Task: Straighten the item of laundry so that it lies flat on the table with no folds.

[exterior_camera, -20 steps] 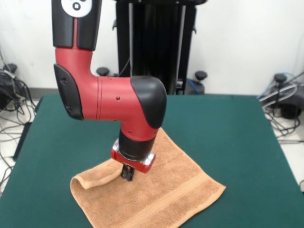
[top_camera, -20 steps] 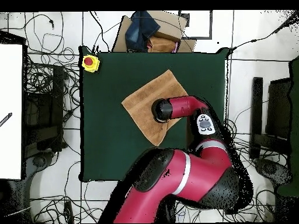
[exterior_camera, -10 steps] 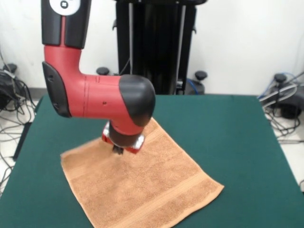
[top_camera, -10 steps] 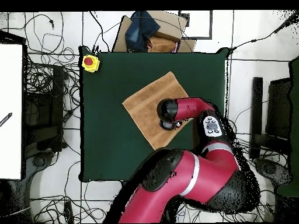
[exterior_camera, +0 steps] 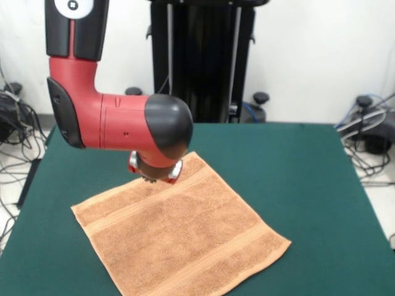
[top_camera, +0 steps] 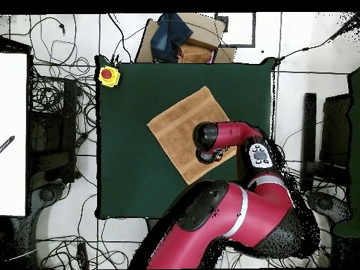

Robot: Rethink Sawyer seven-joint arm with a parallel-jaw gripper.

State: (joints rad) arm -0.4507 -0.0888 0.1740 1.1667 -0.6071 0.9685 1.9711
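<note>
Front view: tan towel [exterior_camera: 179, 233] lies spread flat, rotated diamond-wise, on the green table [exterior_camera: 296, 172]. The tool [exterior_camera: 154, 177] hangs over the towel's 12 o'clock corner; its grip state cannot be told.

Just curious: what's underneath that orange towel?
Around the towel only the green table shows, and it lies flat with no bulges. What's directly beneath is covered, and the gripper hides its far edge.

No legible text, labels, brands or numbers anywhere.
</note>
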